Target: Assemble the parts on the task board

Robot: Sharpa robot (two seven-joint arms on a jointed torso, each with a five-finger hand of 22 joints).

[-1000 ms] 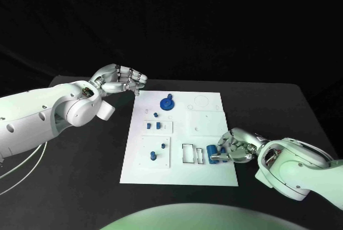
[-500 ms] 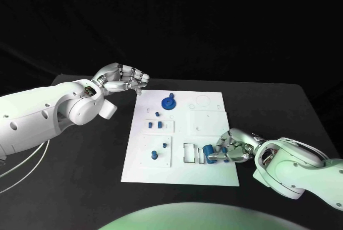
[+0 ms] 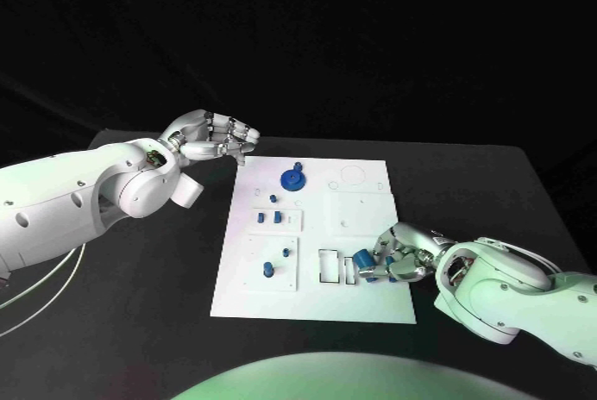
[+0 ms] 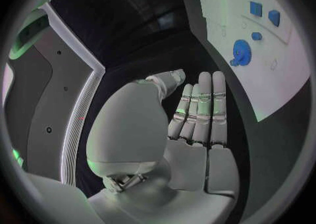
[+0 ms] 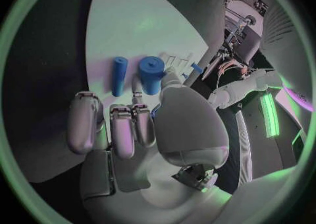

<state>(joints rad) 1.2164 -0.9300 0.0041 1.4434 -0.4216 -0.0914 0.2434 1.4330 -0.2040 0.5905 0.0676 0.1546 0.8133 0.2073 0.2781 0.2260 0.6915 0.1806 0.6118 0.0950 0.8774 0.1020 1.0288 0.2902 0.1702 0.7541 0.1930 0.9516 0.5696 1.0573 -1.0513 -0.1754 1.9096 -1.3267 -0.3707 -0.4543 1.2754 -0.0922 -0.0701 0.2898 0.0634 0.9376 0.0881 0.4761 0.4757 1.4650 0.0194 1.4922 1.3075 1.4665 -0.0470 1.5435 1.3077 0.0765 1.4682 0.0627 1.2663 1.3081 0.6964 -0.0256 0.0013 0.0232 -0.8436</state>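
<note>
Since the earlier frames, my right hand (image 3: 400,255) has stayed almost still over the board's (image 3: 373,305) near right edge, holding a blue cylinder (image 3: 367,259) beside the rectangular slots (image 3: 329,266). I am holding that cylinder (image 5: 151,74) between thumb and fingers; a second cylinder (image 5: 119,75) is lying on the board just beside it.

My left hand (image 3: 211,136) is hovering off the board's far left corner, fingers curled in and holding nothing.

Risk, as I am judging it: the grip is sitting near the cylinder's end, so the part may be tilting and could jam at a slot edge or slip free. My fingers may also be nudging the loose cylinder and rolling it off the board.

Recesses: the blue gear (image 3: 292,178) is sitting at the far side; two small parts (image 3: 269,217) are standing in the middle-left panel; two more (image 3: 273,260) are occupying the near-left panel. Both rectangular slots are looking vacant.
</note>
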